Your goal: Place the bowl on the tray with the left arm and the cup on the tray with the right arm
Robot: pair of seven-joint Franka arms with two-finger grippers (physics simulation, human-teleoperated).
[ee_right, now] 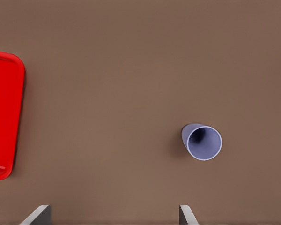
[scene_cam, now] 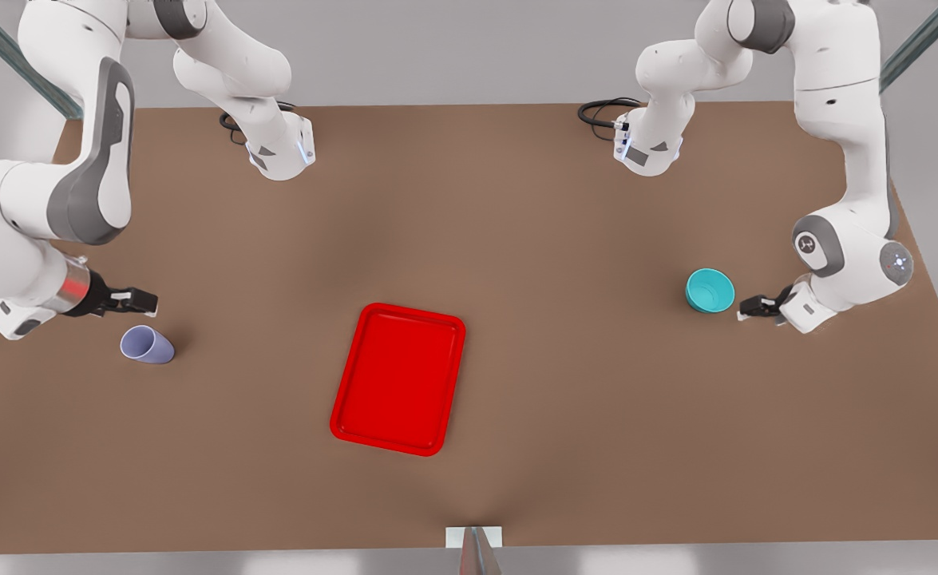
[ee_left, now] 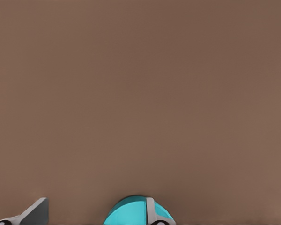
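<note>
The lavender cup (ee_right: 202, 142) is seen standing upright on the brown counter (ee_right: 131, 70), well apart from the red tray (ee_right: 4, 115); the right hand's (ee_right: 113, 215) fingertips (ee_right: 37, 214) are spread apart.

Brown table (scene_cam: 564, 239) bears tray (scene_cam: 398, 379), cup (scene_cam: 148, 345), bowl (scene_cam: 710, 290)

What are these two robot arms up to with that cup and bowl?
They are about to move both onto the red tray in the middle of the brown table. The left gripper, open, reaches at the teal bowl, one finger over its rim. The right gripper, also open, hovers beside the lavender cup without touching it. Nothing sits on the tray yet.
</note>
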